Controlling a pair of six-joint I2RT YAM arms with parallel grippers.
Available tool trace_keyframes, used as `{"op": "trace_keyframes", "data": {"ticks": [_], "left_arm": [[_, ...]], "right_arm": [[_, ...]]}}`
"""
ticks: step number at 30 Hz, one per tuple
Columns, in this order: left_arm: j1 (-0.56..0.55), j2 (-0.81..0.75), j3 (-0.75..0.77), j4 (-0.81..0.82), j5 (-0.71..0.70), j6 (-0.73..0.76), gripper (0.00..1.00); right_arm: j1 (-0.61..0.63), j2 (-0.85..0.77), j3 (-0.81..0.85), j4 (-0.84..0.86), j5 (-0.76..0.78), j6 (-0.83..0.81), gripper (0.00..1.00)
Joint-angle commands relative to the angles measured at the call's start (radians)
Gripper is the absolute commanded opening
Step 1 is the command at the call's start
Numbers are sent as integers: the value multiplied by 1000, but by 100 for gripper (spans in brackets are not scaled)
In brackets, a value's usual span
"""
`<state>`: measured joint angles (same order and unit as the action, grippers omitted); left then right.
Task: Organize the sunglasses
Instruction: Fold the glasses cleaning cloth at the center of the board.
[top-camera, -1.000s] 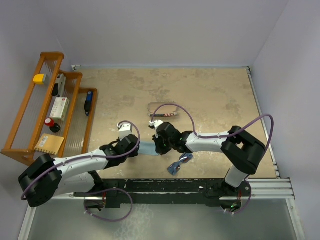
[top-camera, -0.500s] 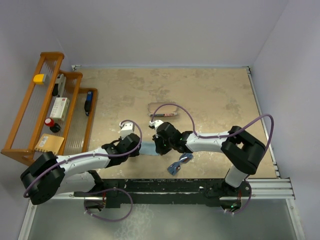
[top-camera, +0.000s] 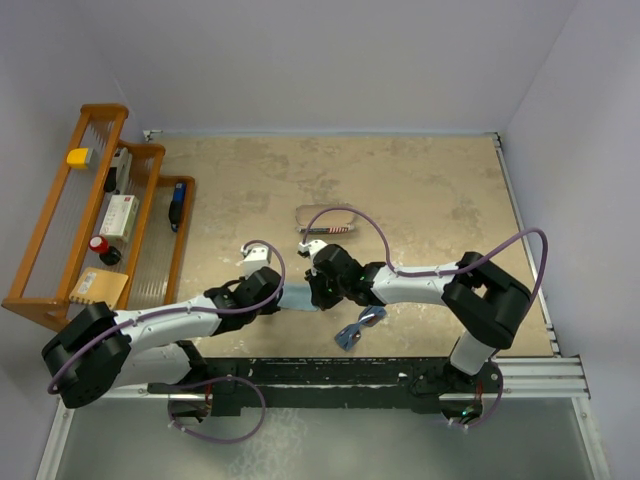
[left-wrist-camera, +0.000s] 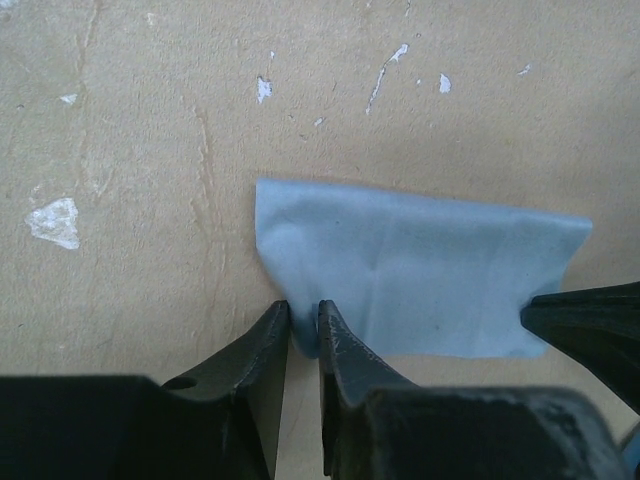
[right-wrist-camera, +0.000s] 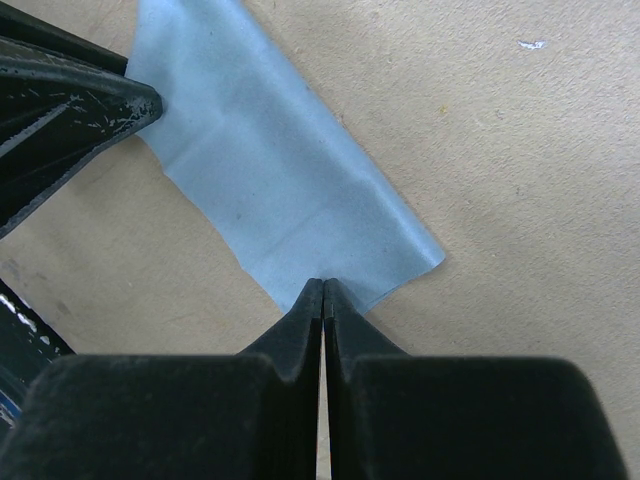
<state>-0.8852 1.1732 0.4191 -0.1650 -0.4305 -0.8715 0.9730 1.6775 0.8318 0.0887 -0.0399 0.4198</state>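
- Since a second ago, the left gripper (left-wrist-camera: 303, 310) has slid a little to the right, up to the light-blue cloth (left-wrist-camera: 420, 280); the right arm and the sunglasses (top-camera: 358, 327) lie as they did.
- Its jaws stand only a narrow slit apart, with the cloth's near left corner lying in that slit and the fingertips down at the table (top-camera: 430, 190).
- At the opposite end, the right gripper (right-wrist-camera: 323, 285) is fully closed, its two fingertips pressed together on the edge of the cloth.
- Between the two grippers the cloth lies flat on the table, faintly creased.
- Neither gripper touches the sunglasses, which rest on the table near its front edge, just beside the right forearm on its near side.
- Their long axis runs diagonally, from near-left to far-right in the top view; which way the lenses face is too small to tell.
- Tan and mottled, the table carries white flecks and chips and is closed in by pale walls.
- Farther back, beyond the grippers, a glasses case (top-camera: 325, 220) with a striped edge sits on the table.
- A wooden rack (top-camera: 104, 110) holding small items stands along the left side.
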Motion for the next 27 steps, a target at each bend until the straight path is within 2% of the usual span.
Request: {"op": "trace_keyframes", "data": {"ticks": [1, 7, 10, 17, 21, 27], "left_arm": [[-5, 2, 4, -10, 6, 9, 13], [-6, 2, 4, -7, 0, 9, 9], [-6, 3, 3, -2, 9, 9, 0], [-7, 6, 1, 12, 17, 0, 0], [-8, 9, -4, 37, 33, 3, 0], [-8, -7, -17, 66, 42, 5, 0]], "right_arm": [[-11, 37, -20, -38, 48, -4, 0], [-11, 35, -23, -38, 48, -4, 0], [-11, 34, -17, -43, 54, -12, 0], [-11, -29, -6, -78, 94, -16, 0], [-10, -50, 9, -119, 137, 42, 10], [-6, -81, -3, -145, 164, 158, 15]]}}
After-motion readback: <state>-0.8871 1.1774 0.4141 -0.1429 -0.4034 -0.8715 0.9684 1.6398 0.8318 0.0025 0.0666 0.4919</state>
